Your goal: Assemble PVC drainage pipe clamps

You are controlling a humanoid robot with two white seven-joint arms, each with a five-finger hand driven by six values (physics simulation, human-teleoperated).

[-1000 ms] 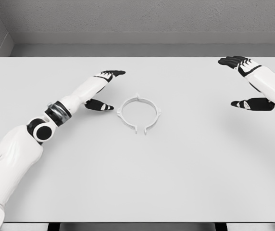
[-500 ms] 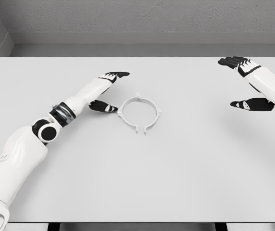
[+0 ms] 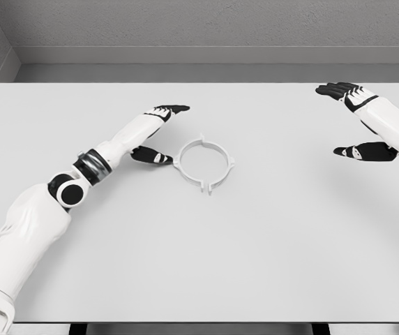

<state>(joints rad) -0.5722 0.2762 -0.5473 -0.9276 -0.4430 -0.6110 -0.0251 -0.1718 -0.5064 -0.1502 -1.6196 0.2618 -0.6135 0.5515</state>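
- Left hand [image 3: 155, 132] — fingers spread wide and holding nothing; the upper fingers [image 3: 170, 109] reach out over the table while the thumb [image 3: 151, 156] points toward the clamp from lower down.
- The thumb tip lies just beside the clamp's left edge; whether it touches the ring cannot be told from this view.
- Left arm [image 3: 67, 188] — white, with a dark joint band at the wrist and a round black-centred elbow joint; it enters from the lower left corner and runs diagonally up to the hand.
- Pipe clamp [image 3: 204, 162] — a thin white ring lying flat on the table near the middle, with small tabs at top, left and right and a narrow split with two short lugs at its near side.
- Right hand [image 3: 356, 118] — likewise spread and empty, poised near the table's far right corner, well apart from the clamp; its arm leaves by the right edge.
- Table [image 3: 255, 265] — a plain white top, with grey walls behind it.
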